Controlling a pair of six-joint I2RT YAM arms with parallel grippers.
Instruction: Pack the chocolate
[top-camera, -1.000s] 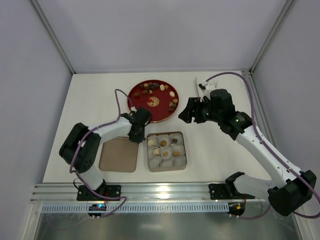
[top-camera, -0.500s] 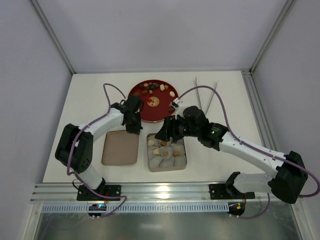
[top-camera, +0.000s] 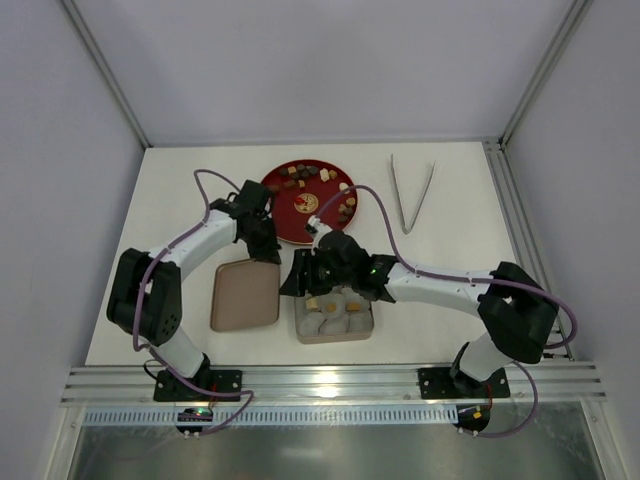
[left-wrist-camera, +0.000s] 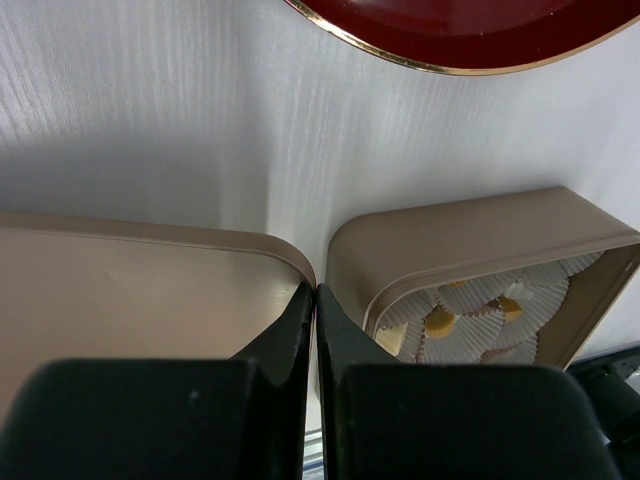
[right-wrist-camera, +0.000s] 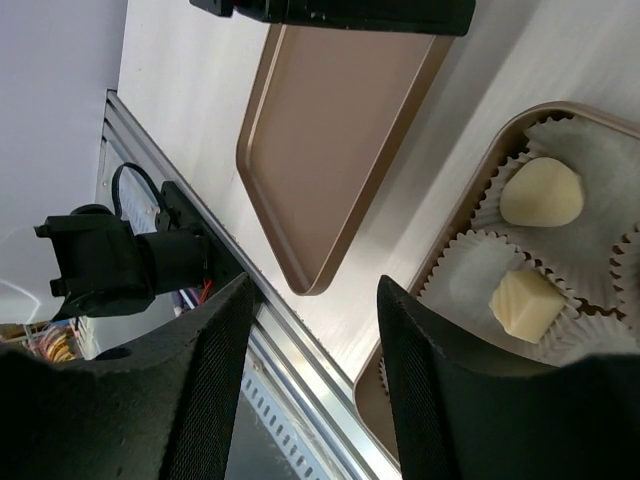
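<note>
1. Red plate, upper centre, holds most of the chocolate; a few pieces sit in paper cups inside the tin, lower centre.
2. Packing looks midway. My right gripper hangs over the tin's left edge, about half open and empty.
3. My left gripper is pressed closed at the lid corner; I cannot tell whether it pinches the rim.
4. Next, I judge: my right gripper takes hold of the lid.

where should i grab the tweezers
Probably from straight above, pinching across both legs of the tweezers close to their joined end, the end toward the near edge. They lie flat in a V, and the legs sit closest together there.
</note>
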